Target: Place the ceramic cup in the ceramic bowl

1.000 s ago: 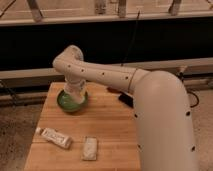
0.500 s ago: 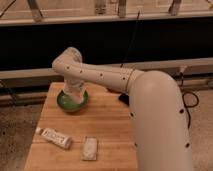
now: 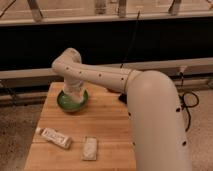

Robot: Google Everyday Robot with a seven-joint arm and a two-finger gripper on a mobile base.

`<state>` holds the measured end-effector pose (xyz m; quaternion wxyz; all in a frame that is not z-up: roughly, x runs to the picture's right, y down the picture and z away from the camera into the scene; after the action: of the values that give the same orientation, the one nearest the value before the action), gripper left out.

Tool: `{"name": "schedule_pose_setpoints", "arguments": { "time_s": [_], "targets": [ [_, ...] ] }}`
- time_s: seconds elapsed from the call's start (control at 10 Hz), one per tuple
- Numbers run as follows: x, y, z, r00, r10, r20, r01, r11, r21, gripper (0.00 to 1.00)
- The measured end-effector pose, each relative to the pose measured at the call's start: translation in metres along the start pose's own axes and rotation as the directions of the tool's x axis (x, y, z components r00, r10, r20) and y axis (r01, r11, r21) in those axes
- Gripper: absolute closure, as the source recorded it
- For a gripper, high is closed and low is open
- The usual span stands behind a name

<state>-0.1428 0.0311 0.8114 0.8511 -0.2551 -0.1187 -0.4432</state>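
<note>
The green ceramic bowl [image 3: 64,102] sits at the back left of the wooden table [image 3: 107,130]. My white arm reaches over from the right and bends down over the bowl. The gripper [image 3: 73,95] points down above the bowl, mostly hidden by the wrist. The ceramic cup is not clearly visible; a pale shape at the gripper's tip above the bowl may be it.
A white printed tube [image 3: 54,137] lies at the front left of the table. A flat white rectangular packet [image 3: 90,148] lies near the front edge. A dark object [image 3: 121,97] sits by the arm at the table's right side. A dark wall and rails run behind.
The arm has shifted very slightly at the bowl; nothing else has moved.
</note>
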Motion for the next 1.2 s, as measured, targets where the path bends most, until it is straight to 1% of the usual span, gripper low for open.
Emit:
{"name": "schedule_pose_setpoints", "arguments": {
  "time_s": [0.4,0.6,0.8,0.9,1.0,1.2],
  "targets": [
    [0.0047,-0.0018,0.0027,1.000,-0.008,-0.020,0.008,1.000,0.002,1.00],
    [0.0046,-0.0036,0.0033,1.000,-0.014,-0.027,0.014,1.000,0.003,0.93],
    [0.0061,-0.0047,0.0043,0.999,-0.016,-0.037,0.017,1.000,0.005,0.93],
    [0.0069,-0.0055,0.0046,0.999,-0.019,-0.043,0.019,1.000,0.006,0.92],
    [0.0070,-0.0066,0.0051,0.999,-0.021,-0.048,0.022,1.000,0.007,0.88],
    [0.0081,-0.0077,0.0063,0.998,-0.024,-0.056,0.024,1.000,0.009,0.87]
  ]
}}
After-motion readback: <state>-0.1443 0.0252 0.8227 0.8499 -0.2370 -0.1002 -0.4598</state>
